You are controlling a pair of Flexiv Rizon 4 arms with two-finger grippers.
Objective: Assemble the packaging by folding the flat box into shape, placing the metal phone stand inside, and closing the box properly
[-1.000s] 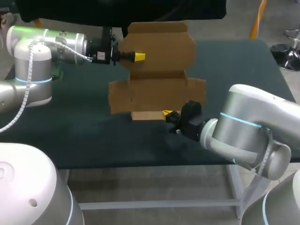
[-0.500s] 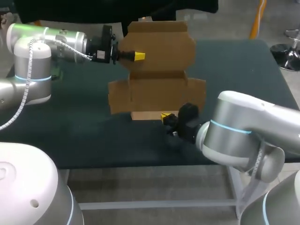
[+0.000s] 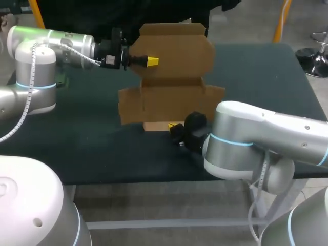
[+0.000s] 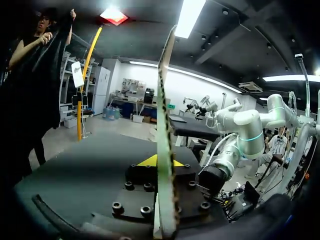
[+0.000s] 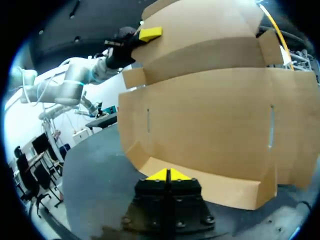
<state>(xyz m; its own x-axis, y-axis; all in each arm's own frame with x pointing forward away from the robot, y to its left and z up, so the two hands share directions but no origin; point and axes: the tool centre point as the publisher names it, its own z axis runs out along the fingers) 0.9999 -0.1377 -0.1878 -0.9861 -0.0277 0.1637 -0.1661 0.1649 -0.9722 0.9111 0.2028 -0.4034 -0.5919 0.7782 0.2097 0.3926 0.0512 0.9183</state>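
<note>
The right gripper (image 3: 176, 126) sits low over the dark table (image 3: 87, 148), at the box's six o'clock. Its yellow fingertips are pressed together with nothing between them, right at the near edge of the pale bottom flap (image 3: 156, 126), which lies forward on the tabletop. The flat cardboard box (image 3: 171, 100) stands upright mid-table, with a wide panel below and a narrower one above. At the upper panel's nine o'clock edge, the left gripper (image 3: 150, 62) pinches the cardboard, one finger on each face.

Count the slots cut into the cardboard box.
2, both on the upright box: one slot toward the left arm, the other slot near the opposite edge. More may be hidden.
</note>
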